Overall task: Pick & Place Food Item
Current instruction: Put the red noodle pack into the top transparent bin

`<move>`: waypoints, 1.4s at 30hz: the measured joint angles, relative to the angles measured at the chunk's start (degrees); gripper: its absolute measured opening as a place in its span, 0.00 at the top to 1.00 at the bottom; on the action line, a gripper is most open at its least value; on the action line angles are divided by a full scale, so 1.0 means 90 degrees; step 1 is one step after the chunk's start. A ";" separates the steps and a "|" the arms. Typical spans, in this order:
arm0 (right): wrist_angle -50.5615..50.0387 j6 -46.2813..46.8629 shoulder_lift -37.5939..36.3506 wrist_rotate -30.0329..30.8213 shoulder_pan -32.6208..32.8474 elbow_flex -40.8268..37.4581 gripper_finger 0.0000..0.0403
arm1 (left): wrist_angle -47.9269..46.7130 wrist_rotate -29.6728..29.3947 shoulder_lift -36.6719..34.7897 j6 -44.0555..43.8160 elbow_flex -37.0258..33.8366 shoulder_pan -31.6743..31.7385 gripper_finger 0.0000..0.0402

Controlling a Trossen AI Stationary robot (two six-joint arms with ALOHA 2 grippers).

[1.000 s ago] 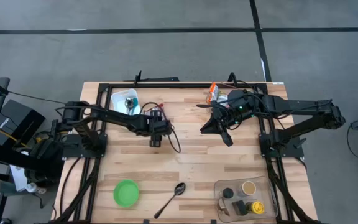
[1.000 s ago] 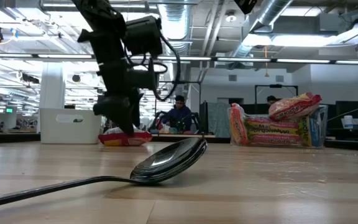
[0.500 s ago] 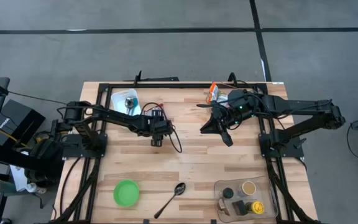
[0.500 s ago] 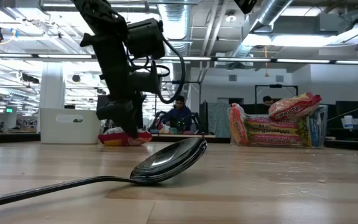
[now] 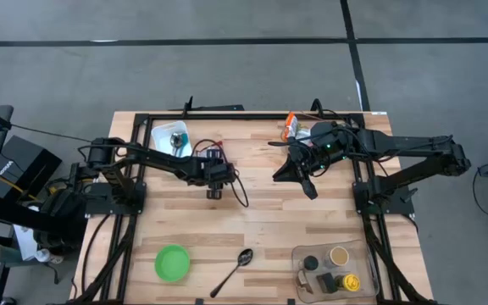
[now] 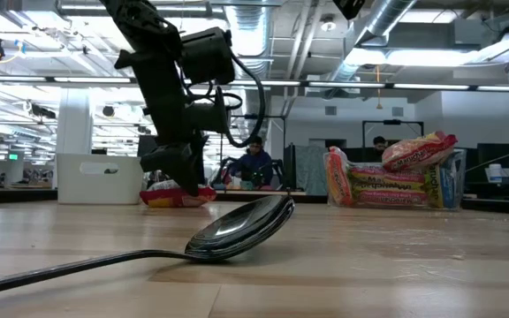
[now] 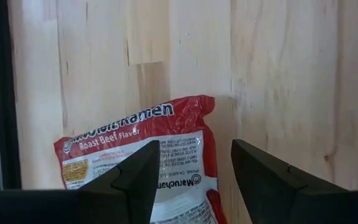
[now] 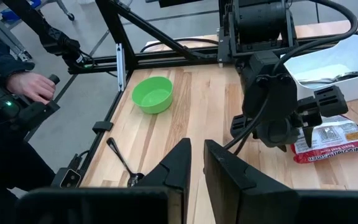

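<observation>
left wrist view shows the left claw (image 7: 191,180) spread over the red ramen packet (image 7: 148,152) lying flat on the surface (image 7: 278,74), its fingers narrower than a second ago, so a grasp looks under way. the right claw (image 5: 310,191), pressed together, waits mid-surface.
</observation>
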 joint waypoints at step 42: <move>-0.0002 -0.0052 0.0000 0.0002 0.0000 0.0000 0.90 | 0.0632 -0.0360 0.0002 -0.0008 -0.0419 -0.0017 1.00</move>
